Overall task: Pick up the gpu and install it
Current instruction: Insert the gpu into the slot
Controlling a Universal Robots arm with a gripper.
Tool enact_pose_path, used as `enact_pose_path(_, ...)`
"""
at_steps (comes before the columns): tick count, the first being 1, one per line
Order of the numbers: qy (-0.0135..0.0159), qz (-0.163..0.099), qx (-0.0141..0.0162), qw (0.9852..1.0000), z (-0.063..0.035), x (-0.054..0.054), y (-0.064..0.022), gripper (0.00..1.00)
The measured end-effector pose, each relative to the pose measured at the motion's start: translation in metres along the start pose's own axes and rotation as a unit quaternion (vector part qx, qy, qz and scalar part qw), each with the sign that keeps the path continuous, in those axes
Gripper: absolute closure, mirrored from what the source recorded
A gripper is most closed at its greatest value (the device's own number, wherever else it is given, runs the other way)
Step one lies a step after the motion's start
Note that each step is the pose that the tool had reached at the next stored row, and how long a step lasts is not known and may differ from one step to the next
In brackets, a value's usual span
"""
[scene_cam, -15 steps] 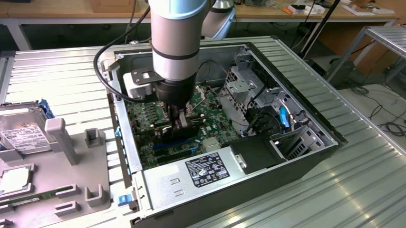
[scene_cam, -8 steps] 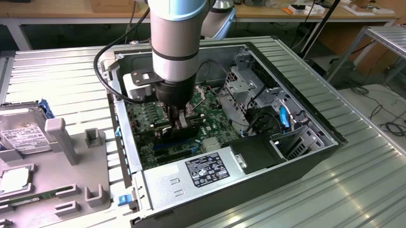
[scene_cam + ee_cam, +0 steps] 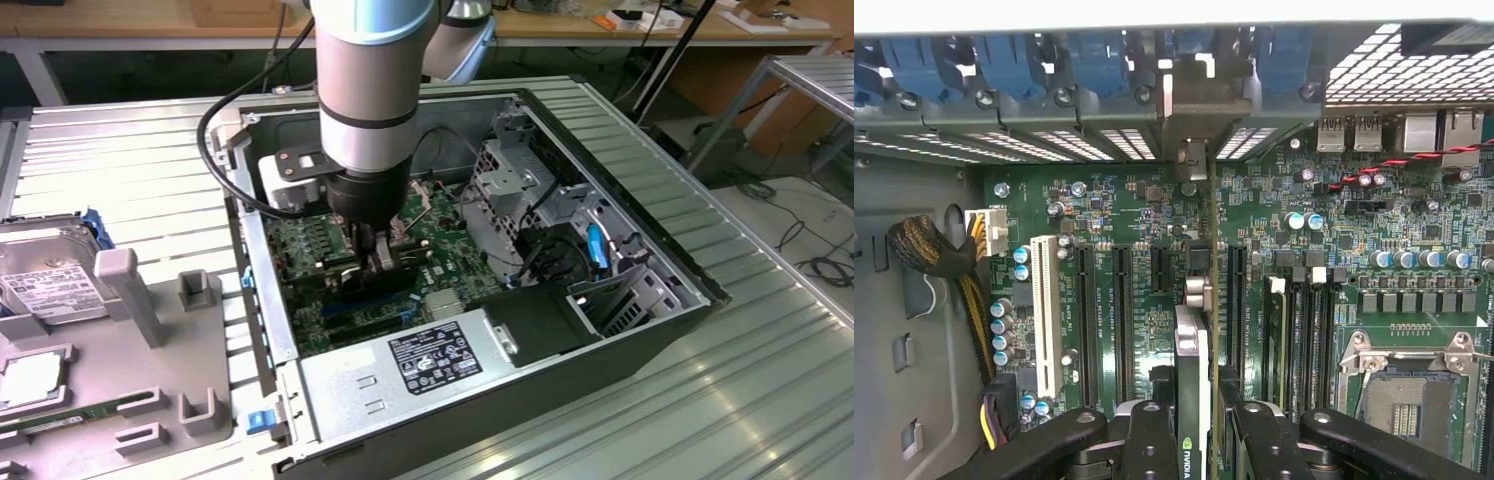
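Inside the open computer case, which lies on its side in the middle of the surface, the end effector is clenched on the gpu. The card stands on edge between the fingers, over the green motherboard.

The pick-up is done and the card is in the case. In the wrist view it lines up with the gap between two long black slots, and its metal bracket end reaches toward the slotted rear wall under the blue clips. Whether its lower edge is pressed home into a slot I cannot tell; I judge the seating to be unfinished, since the card is gripped.

Close beside the card are a white slot, memory sticks and the bare processor socket, all near enough to be bumped. A bundle of yellow and black cables lies off to one side, apart from the card. The power supply fills the case's near end and a metal drive cage the right side. Toward the surface's edge at the exterior view's left, a hard drive rests on a grey holder.
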State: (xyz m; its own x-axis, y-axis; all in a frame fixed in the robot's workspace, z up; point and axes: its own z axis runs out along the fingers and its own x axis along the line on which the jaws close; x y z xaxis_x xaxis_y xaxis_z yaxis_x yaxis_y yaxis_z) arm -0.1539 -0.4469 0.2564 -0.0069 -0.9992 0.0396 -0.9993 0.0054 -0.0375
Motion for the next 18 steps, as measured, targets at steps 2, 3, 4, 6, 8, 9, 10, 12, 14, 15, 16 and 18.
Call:
enact_pose_path(2,0.0,0.0,0.0,1.0,0.0001,0.0,0.0,0.73)
enact_pose_path(3,-0.0001,0.0,0.0,1.0,0.0001,0.0,0.0,0.73)
enact_pose_path(4,-0.0001,0.0,0.0,1.0,0.0002,0.0,0.0,0.73)
enact_pose_path(6,-0.0001,-0.002,0.0001,1.0,0.0002,0.0,0.0001,0.73)
enact_pose_path(8,-0.0002,-0.003,0.0003,1.0,0.0003,0.0,0.0003,0.73)
enact_pose_path(9,-0.0002,-0.004,0.0001,1.0,0.0004,0.0,0.0006,0.73)
enact_pose_path(10,-0.0002,-0.004,0.0002,1.0,0.0005,0.0,0.0007,0.73)
enact_pose_path(12,-0.0002,-0.005,0.0003,1.0,0.0016,0.0,0.0009,0.73)
enact_pose_path(14,-0.0002,-0.006,0.0005,1.0,0.0026,-0.0001,0.0011,0.73)
enact_pose_path(15,-0.0001,-0.007,0.0005,1.0,0.0032,-0.0001,0.0011,0.73)
enact_pose_path(16,-0.0002,-0.008,0.0008,1.0,0.0042,-0.0001,0.0012,0.73)
enact_pose_path(18,-0.0003,-0.009,0.0014,1.0,0.006,-0.0002,0.0014,0.73)
